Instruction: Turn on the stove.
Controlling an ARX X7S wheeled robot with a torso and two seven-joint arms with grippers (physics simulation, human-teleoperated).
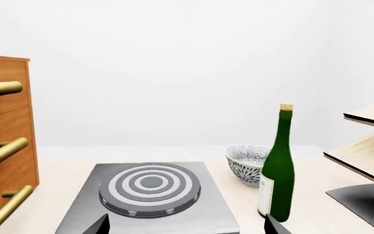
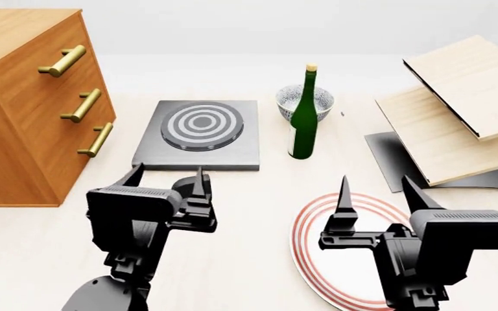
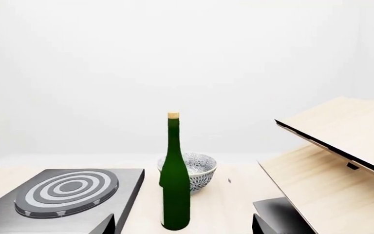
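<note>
Flat square grey stove (image 2: 199, 135) with pale raised rings lies level on the light wooden table (image 2: 249, 194), beside a glossy green bottle (image 2: 303, 116) — left gripper (image 2: 166, 180) just short of it, right gripper (image 2: 379, 188) over a plate (image 2: 310, 249), both spread open

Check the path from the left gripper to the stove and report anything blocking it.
Nothing visible blocks it. The left gripper hangs open just short of the stove, with the stove's black knob between them. The green bottle and patterned bowl stand off to the stove's right, the wooden drawer unit to its left.
</note>
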